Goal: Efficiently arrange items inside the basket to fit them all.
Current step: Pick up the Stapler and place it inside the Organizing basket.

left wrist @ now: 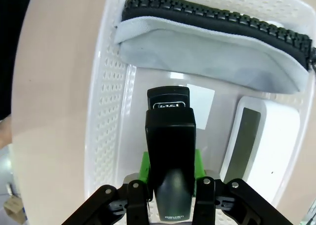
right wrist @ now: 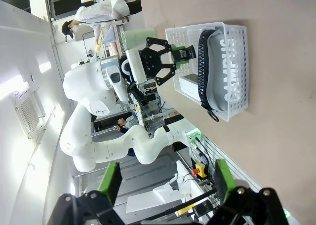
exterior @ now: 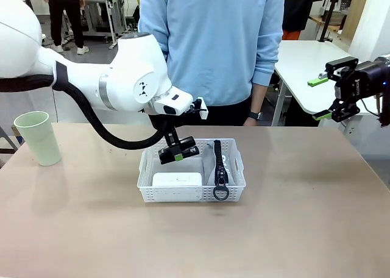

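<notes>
— Gripping what, the left gripper [left wrist: 170, 162]?
— It is clamping the small black stapler [left wrist: 170, 136] between its green pads [left wrist: 144, 167] and hanging over the white basket [left wrist: 106, 111].
— Which way is the stapler's long axis running?
— In the wrist picture it is pointing up the frame toward the grey pouch [left wrist: 207, 57], which is lying across the top. It is running alongside the white box [left wrist: 276, 141] at right.
— Room underneath?
— A bare strip of floor is showing between the lattice wall at left and the box. I am judging it wide enough, with the wall the closer edge.
— The right gripper [exterior: 322, 98]?
— It is hanging at the front picture's upper right, jaws spread and empty, well apart. The green cup [exterior: 38, 138] is standing at far left, outside the basket.
</notes>
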